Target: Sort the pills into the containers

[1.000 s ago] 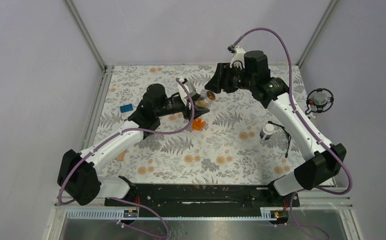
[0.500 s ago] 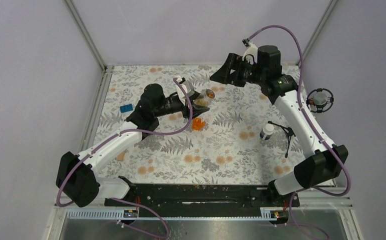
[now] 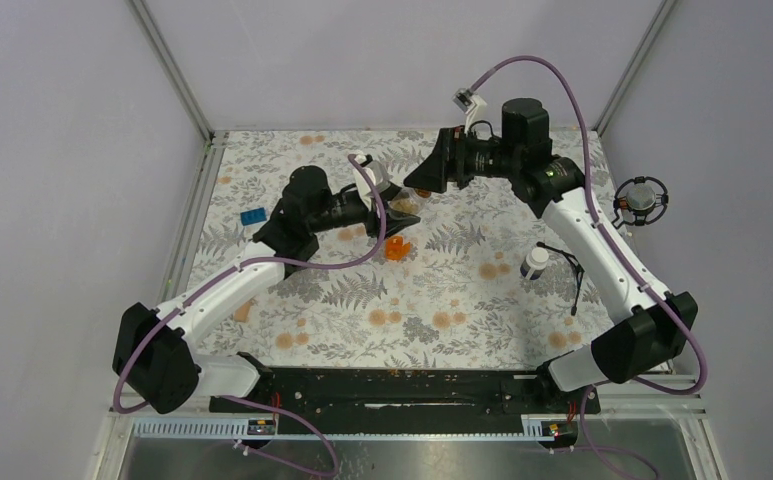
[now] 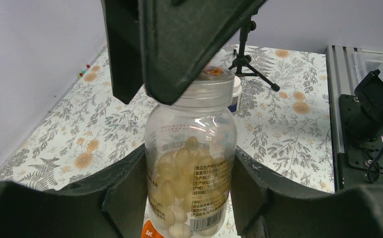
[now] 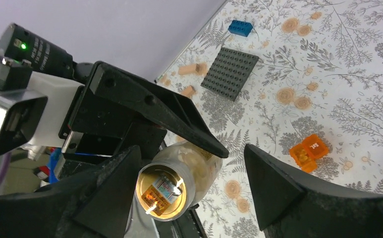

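Now the left tool (image 3: 390, 208) pinches one clear bottle (image 4: 191, 163), with the right tool (image 5: 191, 153) spread, seemingly around its top. One orange box (image 3: 396, 247) and one white bottle (image 3: 535, 262) rest on the worktop (image 3: 442, 300).

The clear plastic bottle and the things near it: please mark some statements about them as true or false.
1. The left fingers hold the clear plastic bottle of pale capsules. True.
2. The orange translucent box is between the right fingers. False: it lies on the floral table.
3. The blue brick rests on the dark grey studded plate. False: they lie apart.
4. The bottle's cap is between the open right fingers. True.
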Controlling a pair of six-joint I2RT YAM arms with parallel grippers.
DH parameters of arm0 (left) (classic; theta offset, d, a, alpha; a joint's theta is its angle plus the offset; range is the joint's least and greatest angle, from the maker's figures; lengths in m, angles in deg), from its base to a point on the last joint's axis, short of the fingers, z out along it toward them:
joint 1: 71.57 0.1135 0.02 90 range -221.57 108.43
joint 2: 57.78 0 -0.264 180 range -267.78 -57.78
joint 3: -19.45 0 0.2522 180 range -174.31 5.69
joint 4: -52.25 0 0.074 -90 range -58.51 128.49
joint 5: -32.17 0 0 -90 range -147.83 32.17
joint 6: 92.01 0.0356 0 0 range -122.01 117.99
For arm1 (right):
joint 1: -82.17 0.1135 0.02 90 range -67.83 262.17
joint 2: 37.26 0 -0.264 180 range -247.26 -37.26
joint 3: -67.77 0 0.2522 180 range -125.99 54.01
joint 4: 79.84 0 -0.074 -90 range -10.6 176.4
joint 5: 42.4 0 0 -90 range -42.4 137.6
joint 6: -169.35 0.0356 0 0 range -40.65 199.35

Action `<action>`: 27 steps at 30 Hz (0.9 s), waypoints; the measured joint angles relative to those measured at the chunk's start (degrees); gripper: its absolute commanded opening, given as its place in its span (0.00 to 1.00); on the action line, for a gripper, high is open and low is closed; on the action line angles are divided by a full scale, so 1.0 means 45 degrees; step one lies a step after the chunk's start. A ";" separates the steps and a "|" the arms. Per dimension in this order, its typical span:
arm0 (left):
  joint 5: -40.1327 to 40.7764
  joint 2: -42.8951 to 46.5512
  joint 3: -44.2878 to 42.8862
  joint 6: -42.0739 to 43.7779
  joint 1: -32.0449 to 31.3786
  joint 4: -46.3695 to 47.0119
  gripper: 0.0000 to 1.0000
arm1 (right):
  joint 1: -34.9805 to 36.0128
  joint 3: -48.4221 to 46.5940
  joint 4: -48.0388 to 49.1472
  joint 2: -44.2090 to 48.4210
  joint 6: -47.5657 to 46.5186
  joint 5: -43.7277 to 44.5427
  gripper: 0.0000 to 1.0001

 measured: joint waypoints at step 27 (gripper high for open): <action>0.1083 0.0500 0.0121 -0.0063 0.0015 0.0593 0.00 | 0.0369 -0.2686 -0.4187 -0.0763 -0.0777 0.6275 0.98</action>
